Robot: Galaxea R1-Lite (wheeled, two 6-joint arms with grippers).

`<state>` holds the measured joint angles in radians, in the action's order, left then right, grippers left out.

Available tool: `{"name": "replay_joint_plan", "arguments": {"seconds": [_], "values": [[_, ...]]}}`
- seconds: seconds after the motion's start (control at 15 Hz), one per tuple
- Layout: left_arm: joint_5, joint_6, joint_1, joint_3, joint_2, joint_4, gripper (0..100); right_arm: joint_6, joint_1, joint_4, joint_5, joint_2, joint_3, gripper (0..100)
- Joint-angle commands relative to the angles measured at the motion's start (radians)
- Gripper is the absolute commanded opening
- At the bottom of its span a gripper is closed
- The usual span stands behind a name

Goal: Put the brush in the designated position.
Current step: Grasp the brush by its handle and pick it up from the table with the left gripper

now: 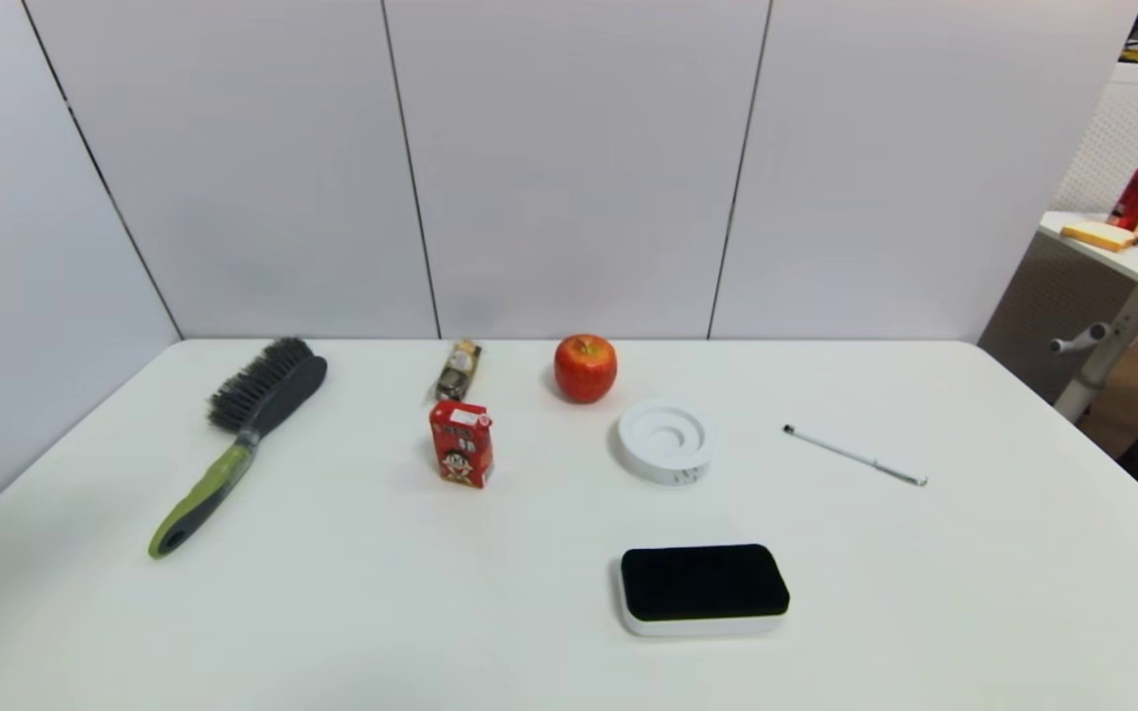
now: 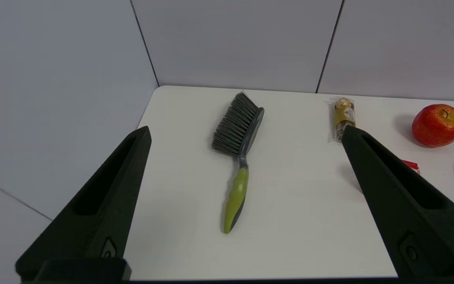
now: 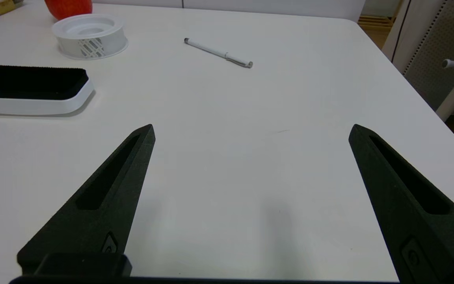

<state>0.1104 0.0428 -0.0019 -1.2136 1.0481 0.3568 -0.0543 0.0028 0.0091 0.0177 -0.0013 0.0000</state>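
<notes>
table point(image 1: 352, 612): you have a plain white top here, and no mark on it shows you the designated position.
brush point(image 1: 238, 439): it lies on your left side of the table, bristles toward the back wall, lime-green and grey handle pointing back at you, well apart from the rest.
brush handling: you can expect it to be light and stiff, a hard plastic body; the bristles will give and splay, so don't pinch there. the handle looks smooth and waisted, so it may slip or swing if you take it at the very end.
where to grip: take the handle across its narrow part, near the neck by the head, so the heavier head doesn't tip down.
eraser point(image 1: 704, 588): near you, centre-right, not your target.
ring dish point(image 1: 665, 440): behind the eraser.
juice carton point(image 1: 461, 443): upright, mid-table.
apple point(image 1: 586, 367): at the back.
left gripper point(image 2: 246, 134): spread wide, empty, above the table with the brush between its fingers in the wrist view.
right gripper point(image 3: 250, 132): spread wide, empty, over bare table on your right.
</notes>
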Motion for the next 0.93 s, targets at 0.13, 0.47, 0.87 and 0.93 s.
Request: {"name": "replay_joint_plan", "arguments": {"seconds": [0.13,0.47,0.87,0.93], "values": [[-0.005,0.005,0.000,-0.192,0.523,0.146,100,-0.001,0.000,0.000,0.001,0.001,0.002,100],[-0.173,0.017,0.037,-0.210,0.727,0.231,100,-0.001,0.000,0.000,0.001,0.001,0.002,100],[-0.123,0.333,0.132,-0.325,0.934,0.232,100,-0.001,0.000,0.000,0.001,0.001,0.002,100],[-0.101,0.345,0.134,-0.343,0.951,0.232,100,-0.001,0.000,0.000,0.001,0.001,0.002,100]]}}
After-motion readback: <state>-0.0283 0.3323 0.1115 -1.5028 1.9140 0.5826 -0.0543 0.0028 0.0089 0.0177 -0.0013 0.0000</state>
